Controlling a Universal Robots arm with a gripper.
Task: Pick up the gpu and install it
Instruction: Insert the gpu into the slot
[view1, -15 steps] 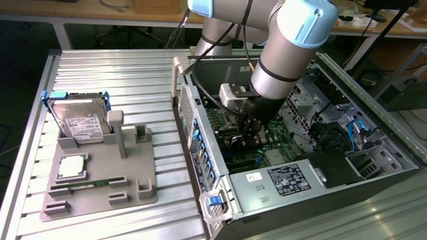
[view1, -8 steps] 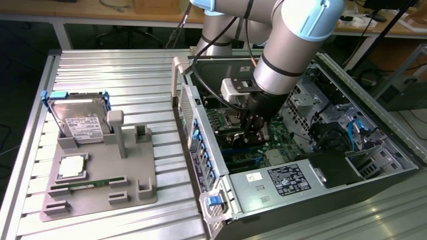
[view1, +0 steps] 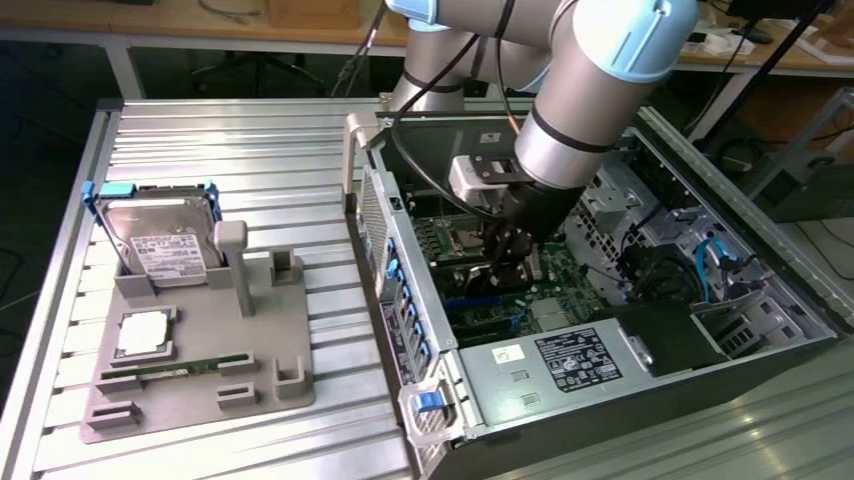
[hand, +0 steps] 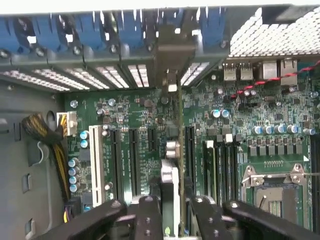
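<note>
Where the jaws pinch, the gpu (hand: 171, 172) stands edge-on.

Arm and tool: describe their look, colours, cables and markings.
The arm is silver-grey tubing with pale blue joint caps; black cables run alongside. A light grey box sits at the wrist. The tool is black, with bolted link bars. No markings are legible.

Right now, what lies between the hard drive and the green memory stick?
In the exterior view, a square silver chip lies between them on the grey tray.
</note>
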